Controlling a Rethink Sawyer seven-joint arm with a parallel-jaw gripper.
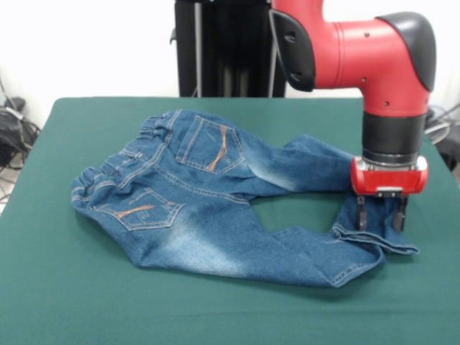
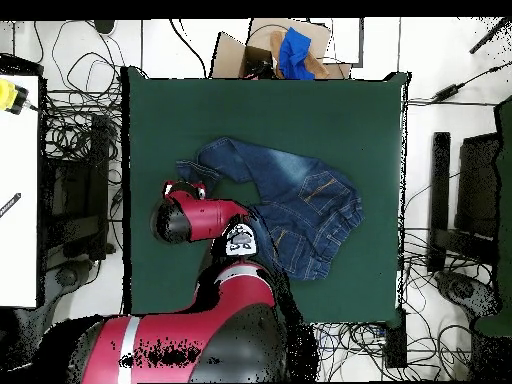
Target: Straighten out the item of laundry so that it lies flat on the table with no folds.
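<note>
The end effector (image 1: 379, 215) stands with its two fingers spread apart, tips down on the hem end of one leg of the jeans (image 1: 215, 201), gripping nothing that can be seen. The jeans spread away from it across the dark green worktop (image 1: 65, 302), back pockets up, both legs bent round towards the end effector with a bare gap of cloth between them. Beyond the worktop's edge lie tangled cables (image 2: 75, 200) and a cardboard box (image 2: 262, 45) holding something blue.
</note>
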